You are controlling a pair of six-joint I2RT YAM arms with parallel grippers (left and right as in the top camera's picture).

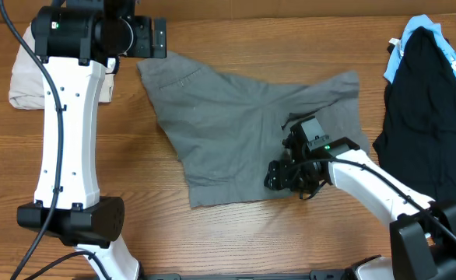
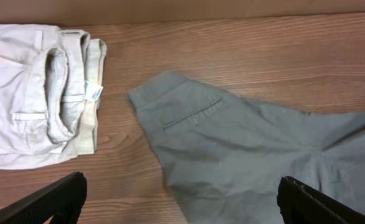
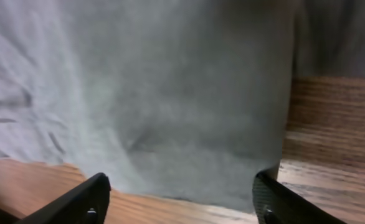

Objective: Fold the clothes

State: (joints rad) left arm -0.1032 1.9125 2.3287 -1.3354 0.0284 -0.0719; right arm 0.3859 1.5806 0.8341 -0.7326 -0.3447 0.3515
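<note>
The grey shorts (image 1: 236, 132) lie spread flat in the middle of the table, waistband corner toward the upper left. In the left wrist view the shorts (image 2: 245, 149) show a pocket seam. My left gripper (image 1: 159, 37) hovers high above the shorts' upper-left corner; it is open and empty (image 2: 181, 182). My right gripper (image 1: 278, 175) is low over the shorts' lower right hem. In the right wrist view its fingers (image 3: 181, 180) are open, straddling the hem edge of the grey cloth (image 3: 170, 93), holding nothing.
A pale beige folded garment (image 1: 26, 78) lies at the far left, also in the left wrist view (image 2: 20, 93). A black garment (image 1: 422, 117) with light-blue cloth (image 1: 415, 27) lies at the right edge. Bare wooden table (image 1: 212, 233) shows along the front.
</note>
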